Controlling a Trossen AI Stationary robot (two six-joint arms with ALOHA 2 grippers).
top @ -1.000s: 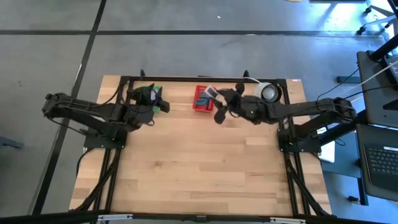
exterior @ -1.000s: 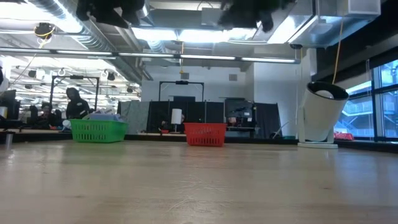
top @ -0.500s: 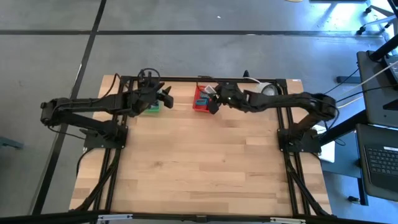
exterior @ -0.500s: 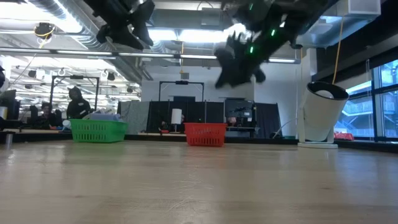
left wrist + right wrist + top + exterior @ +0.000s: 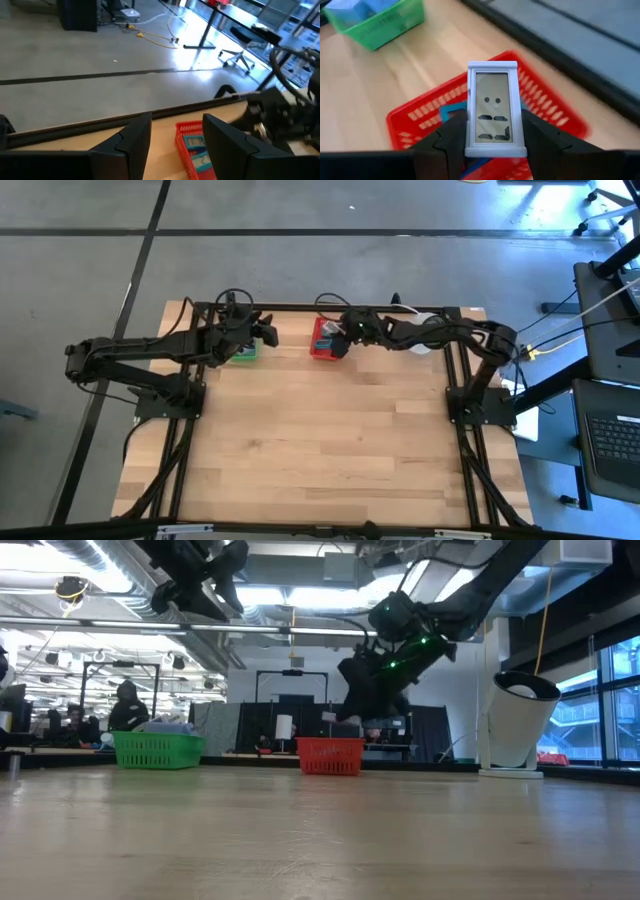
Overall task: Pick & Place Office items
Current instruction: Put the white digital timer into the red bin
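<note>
My right gripper [image 5: 492, 137] pinches a white flat piece [image 5: 495, 107] above the red basket [image 5: 415, 117] at the desk's far edge; tilted release risks it catching the rim; left gripper [image 5: 172, 137] empty, part-open.

From where I sit this reads as a robotics lab set up in a big open industrial hall. My wooden table [image 5: 300, 440] stands on a black metal frame [image 5: 330, 307] bolted around it, on a bare grey concrete floor [image 5: 300, 260] crossed by dark lines. Beyond the table's far edge the low view shows exposed ceiling ducts [image 5: 90, 580] and strip lights [image 5: 430, 636], black curtained partitions [image 5: 290, 725], and people [image 5: 125, 705] seated at benches. Beside the table's right edge sits a desk with a keyboard [image 5: 610, 440]; past its far edge, office chairs [image 5: 237, 57] and loose yellow cable [image 5: 155, 37] lie on the floor.
</note>
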